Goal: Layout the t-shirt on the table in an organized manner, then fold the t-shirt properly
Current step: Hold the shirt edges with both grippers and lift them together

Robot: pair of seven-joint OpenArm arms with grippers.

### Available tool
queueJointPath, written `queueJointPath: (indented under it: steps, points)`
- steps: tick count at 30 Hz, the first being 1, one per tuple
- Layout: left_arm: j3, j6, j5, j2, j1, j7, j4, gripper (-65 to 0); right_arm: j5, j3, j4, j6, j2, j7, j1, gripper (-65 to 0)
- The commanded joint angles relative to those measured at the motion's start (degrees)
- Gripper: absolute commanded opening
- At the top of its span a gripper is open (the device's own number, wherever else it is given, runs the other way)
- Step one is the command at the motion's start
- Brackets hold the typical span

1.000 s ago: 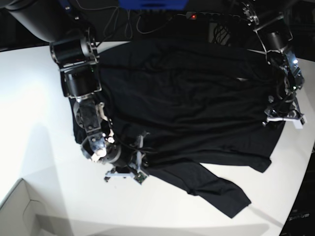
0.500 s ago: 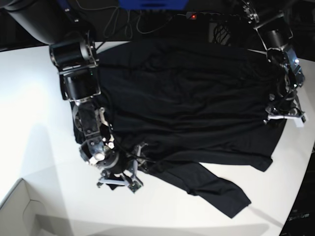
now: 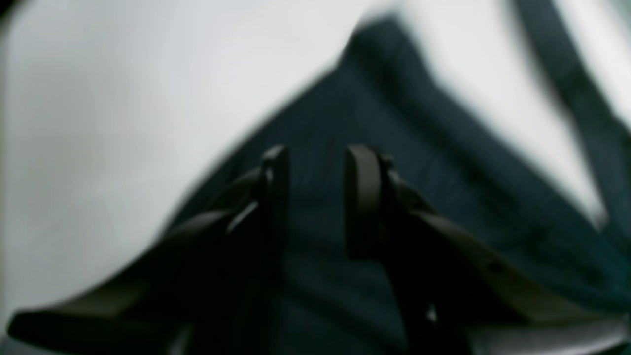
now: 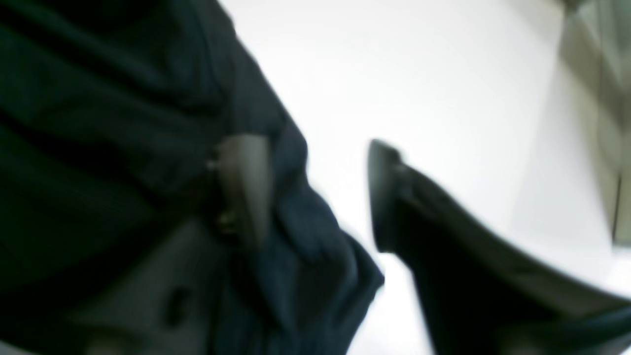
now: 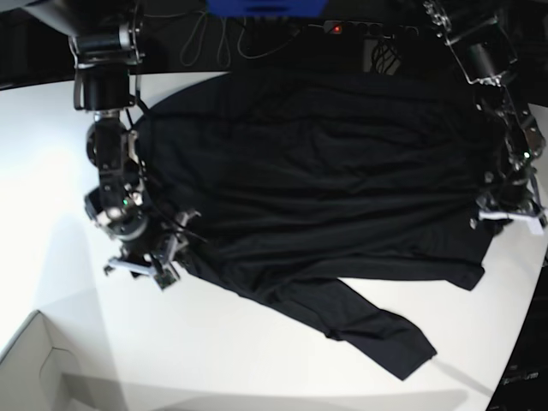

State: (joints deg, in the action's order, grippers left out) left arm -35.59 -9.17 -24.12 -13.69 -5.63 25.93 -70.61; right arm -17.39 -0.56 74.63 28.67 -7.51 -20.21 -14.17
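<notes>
The black t-shirt (image 5: 325, 180) lies spread wide over the white table (image 5: 51, 171), with one long sleeve (image 5: 377, 330) trailing toward the front. At the shirt's right edge, my left gripper (image 5: 511, 214) has its jaws partly open above the fabric. The left wrist view is blurred; dark t-shirt cloth (image 3: 394, 98) shows through the slim gap of the left gripper (image 3: 319, 158). My right gripper (image 5: 141, 267) sits at the shirt's lower left edge. In its wrist view the right gripper (image 4: 313, 148) stands open. A bunched t-shirt (image 4: 98, 98) edge lies against one finger (image 4: 244, 187), and white table (image 4: 419, 74) shows between the jaws.
A pale box corner (image 5: 34, 368) juts in at the front left. Cables and dark equipment (image 5: 257, 34) run behind the table's back edge. The table's curved edge (image 5: 527, 342) drops to a dark floor at the right.
The right arm swung back and left along the shirt's left edge, its jaws opening wide and then narrowing. The left gripper shifted slightly right and down, and the shirt's right edge followed it.
</notes>
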Motion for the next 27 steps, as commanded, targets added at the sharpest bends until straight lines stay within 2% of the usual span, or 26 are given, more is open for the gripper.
queueJointPath:
  steps: [1,4,6,13,18,24,27]
  points:
    - [-0.1,-0.5,-0.5,-1.1,-0.9,-1.4,-2.5,-46.1,0.4,-0.5,1.0,-0.2,-0.3,1.2,-0.6,-48.4]
    - [-0.1,-0.5,-0.5,-1.0,-1.5,-1.4,-4.2,-46.1,0.4,-1.0,1.0,-0.2,-0.3,1.2,0.8,-60.3]
    - [0.0,-0.5,-0.1,-1.2,-3.6,-1.4,-3.5,-46.0,0.4,-1.2,1.0,-0.2,-0.4,1.2,1.2,-64.1]
    - [0.3,-0.5,0.3,-1.7,-14.6,-1.7,15.5,-46.0,0.4,-2.0,1.3,-0.2,-0.5,1.2,1.1,-56.5]
    - [4.0,-0.5,0.3,-3.8,-20.3,-2.5,25.0,-46.0,0.4,-1.7,1.0,-0.2,-0.5,1.2,1.3,-57.0]
    - [15.4,0.0,0.3,-5.6,-22.5,-16.9,34.7,-46.0,0.4,-1.6,0.6,-0.2,-0.2,1.3,1.3,-56.6]
    - [20.0,0.0,0.2,-6.0,-26.3,-22.6,43.8,-46.0,0.4,-1.6,-1.7,-0.2,-0.4,1.3,0.7,-56.5]
